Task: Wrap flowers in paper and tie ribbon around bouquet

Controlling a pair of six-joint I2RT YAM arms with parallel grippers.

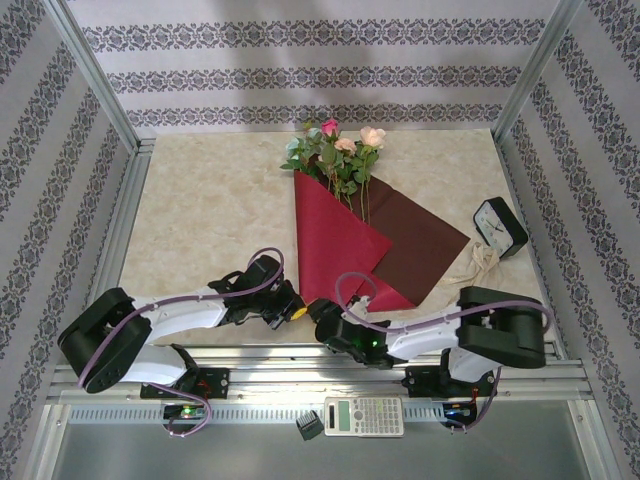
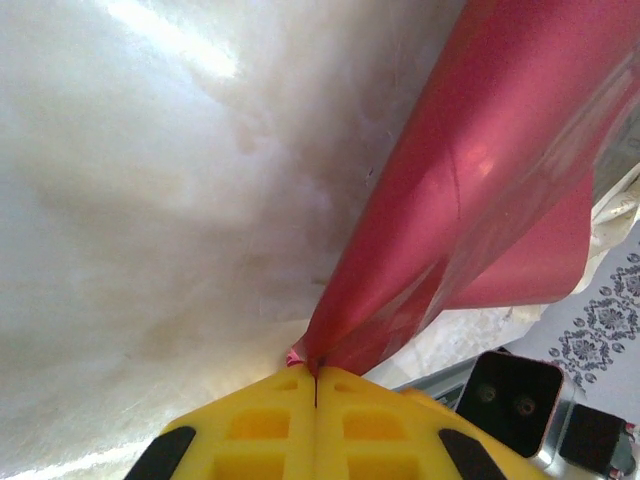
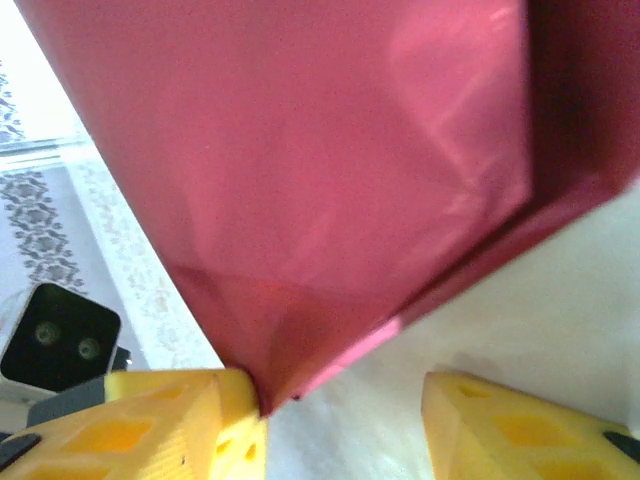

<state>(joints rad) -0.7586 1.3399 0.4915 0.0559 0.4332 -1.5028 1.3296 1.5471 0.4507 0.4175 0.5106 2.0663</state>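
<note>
Between the closed left fingers (image 2: 250, 430) lies a corner of the paper (image 2: 480, 190).

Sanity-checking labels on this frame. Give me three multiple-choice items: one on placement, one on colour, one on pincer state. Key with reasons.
1. Where is the clock relative to the paper?
A) to its left
B) to its right
C) on top of it

2. The left pincer has fingers of what colour?
A) yellow
B) blue
C) white

3. The left pincer is:
A) wide open
B) shut on the paper's corner
C) shut on a stem

Key:
1 B: the top view shows the clock beyond the paper's right corner.
2 A: the left wrist view shows yellow fingers.
3 B: the fingers meet with the red corner pinched between them.
</note>
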